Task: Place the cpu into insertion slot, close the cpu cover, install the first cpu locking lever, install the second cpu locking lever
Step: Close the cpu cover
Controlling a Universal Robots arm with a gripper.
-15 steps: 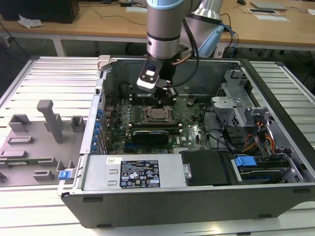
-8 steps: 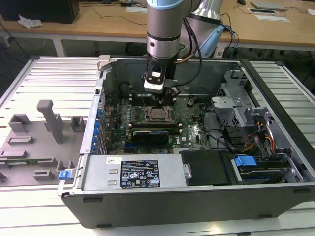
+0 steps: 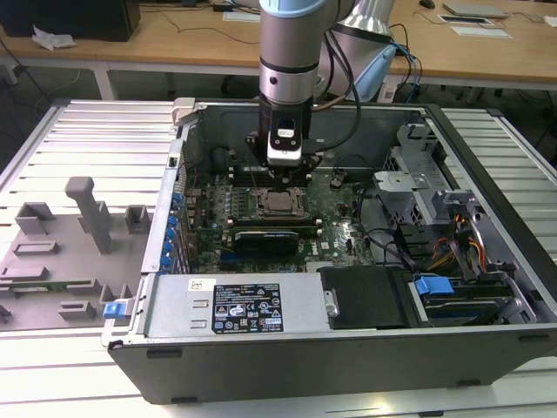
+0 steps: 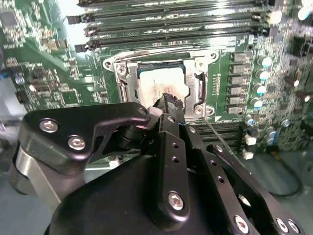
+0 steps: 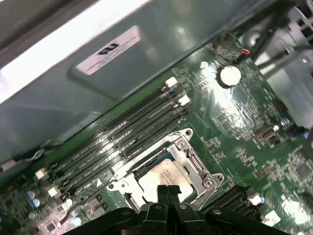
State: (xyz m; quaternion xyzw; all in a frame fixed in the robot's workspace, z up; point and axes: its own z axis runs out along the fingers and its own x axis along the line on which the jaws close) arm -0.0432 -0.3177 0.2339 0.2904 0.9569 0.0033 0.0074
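Cpu [image 5: 161,176] within cover [image 5: 194,160], beneath pincer [image 5: 167,190]

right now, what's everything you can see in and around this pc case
computer case: one, dark grey, open, on the table
table: one, silver slats, under the case
motherboard: one, green, inside the case
cpu: one, pale silver, mid-motherboard
cpu cover: one, silver-grey frame, down around the cpu
memory slots: several, black, alongside the cpu
tray: one, grey, raised blocks, exterior view's left of the case
clip: one, blue, between tray and case
arm: one, silver and blue, reaching into the case
gripper: one, black, shut, over the cpu
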